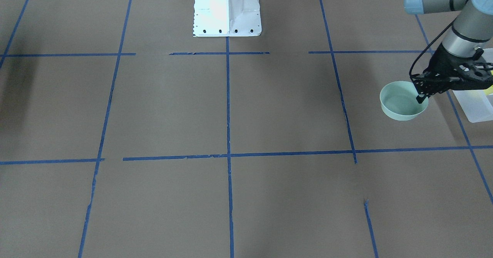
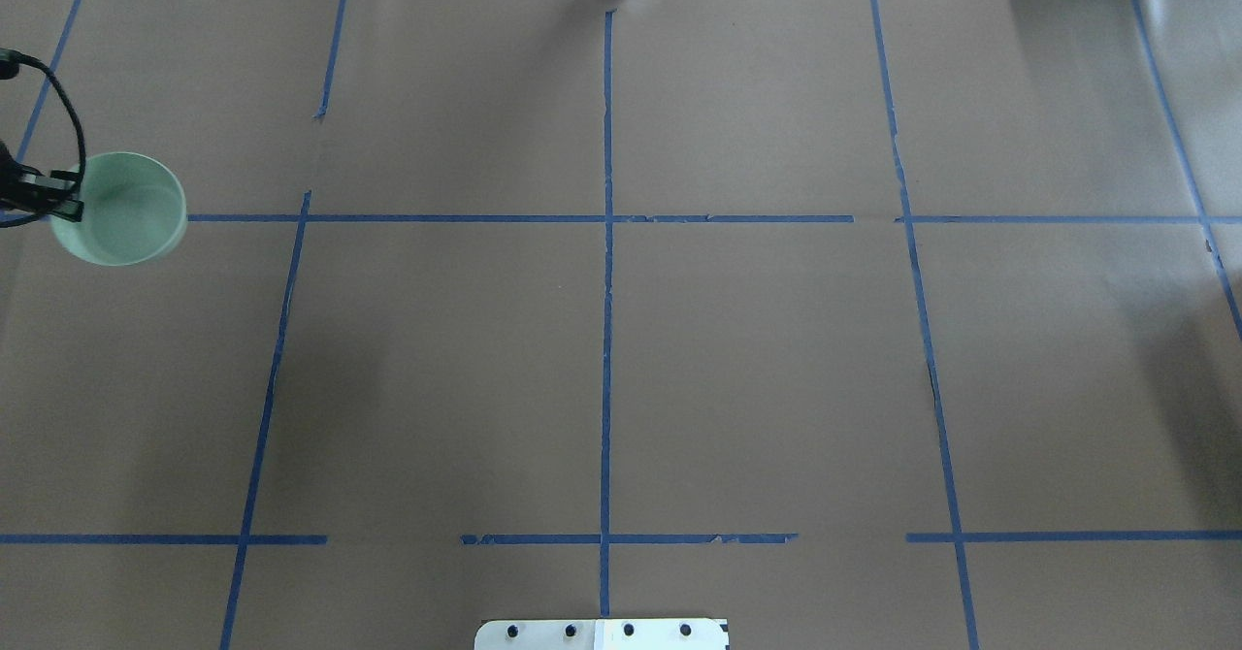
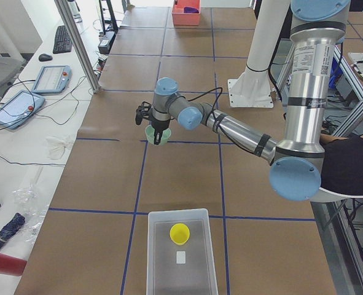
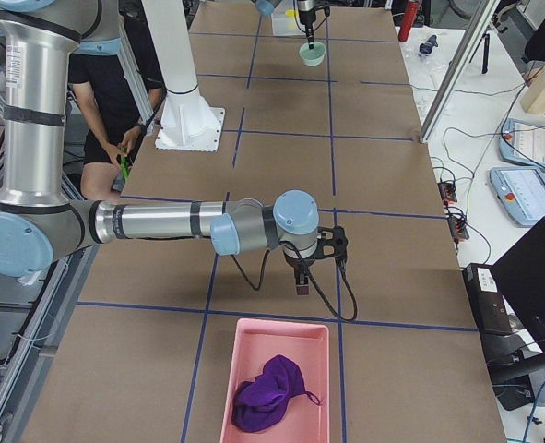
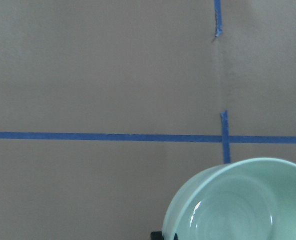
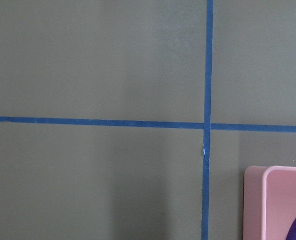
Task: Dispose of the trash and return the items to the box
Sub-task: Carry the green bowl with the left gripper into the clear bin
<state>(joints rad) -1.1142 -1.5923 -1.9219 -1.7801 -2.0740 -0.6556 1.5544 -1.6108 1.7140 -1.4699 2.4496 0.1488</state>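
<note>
We recorded one glossy round pale green bowl (image 1: 396, 104), rim pinched by left gripper (image 1: 421, 98); right gripper (image 4: 302, 284), open.

Wide tabletop (image 2: 757, 369) covered in brown paper, divided into rectangles by blue tape lines (image 2: 606, 340), aluminium frame post (image 3: 77, 43) set at one edge, white side bench (image 3: 9, 141) alongside, keyboard (image 3: 62, 39), mouse (image 3: 44, 57) and tablet-like control pendants (image 3: 51, 78) laid on it, even indoor light.
</note>
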